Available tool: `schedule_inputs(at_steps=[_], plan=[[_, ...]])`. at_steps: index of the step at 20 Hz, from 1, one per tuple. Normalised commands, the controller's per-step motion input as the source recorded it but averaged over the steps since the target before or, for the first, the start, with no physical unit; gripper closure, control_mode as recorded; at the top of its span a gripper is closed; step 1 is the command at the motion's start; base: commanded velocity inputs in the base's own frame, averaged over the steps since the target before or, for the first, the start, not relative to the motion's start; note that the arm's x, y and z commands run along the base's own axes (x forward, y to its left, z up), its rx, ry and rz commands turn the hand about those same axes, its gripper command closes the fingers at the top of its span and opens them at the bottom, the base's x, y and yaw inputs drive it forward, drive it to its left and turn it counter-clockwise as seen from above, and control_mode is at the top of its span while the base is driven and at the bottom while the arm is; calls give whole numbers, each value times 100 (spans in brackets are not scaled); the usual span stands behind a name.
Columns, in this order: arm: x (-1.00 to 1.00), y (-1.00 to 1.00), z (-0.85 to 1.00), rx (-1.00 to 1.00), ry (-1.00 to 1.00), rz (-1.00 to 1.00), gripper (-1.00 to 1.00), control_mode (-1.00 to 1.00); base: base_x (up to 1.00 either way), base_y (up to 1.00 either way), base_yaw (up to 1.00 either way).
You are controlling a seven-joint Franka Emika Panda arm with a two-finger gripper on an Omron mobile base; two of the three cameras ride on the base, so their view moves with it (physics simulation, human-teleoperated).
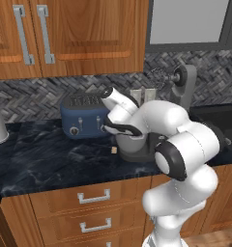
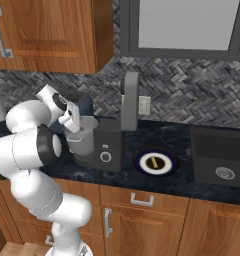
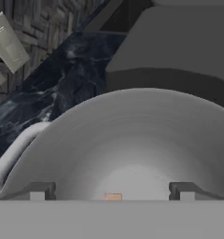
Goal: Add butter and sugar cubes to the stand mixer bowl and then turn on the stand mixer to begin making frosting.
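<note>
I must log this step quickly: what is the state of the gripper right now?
Gripper: open, holding nothing, above the stand mixer bowl; a sugar cube lies in the bowl between its fingertips.

Even, soft rendered light, no glare; bowl (image 3: 132, 140) interior shades gently darker at the rim; hand view slightly soft.

The white arm folds forward from its base, elbow raised, wrist bent downward. Its gripper (image 3: 113, 190) points down, jaws spread wide, the two dark fingertips (image 3: 39, 190) standing well apart with nothing between them.
</note>
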Motion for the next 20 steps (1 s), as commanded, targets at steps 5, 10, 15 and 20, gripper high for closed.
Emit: schedule_inputs(at_steps=[5,10,15,20], plan=[[-36,30,44,0,-9,0,-100,-100,0,0,0],[-70,48,36,0,-12,0,-100,-100,0,0,0],[-74,62,9,0,-7,0,-100,-100,0,0,0],[-30,59,0,0,-2,0,-100,-100,0,0,0]])
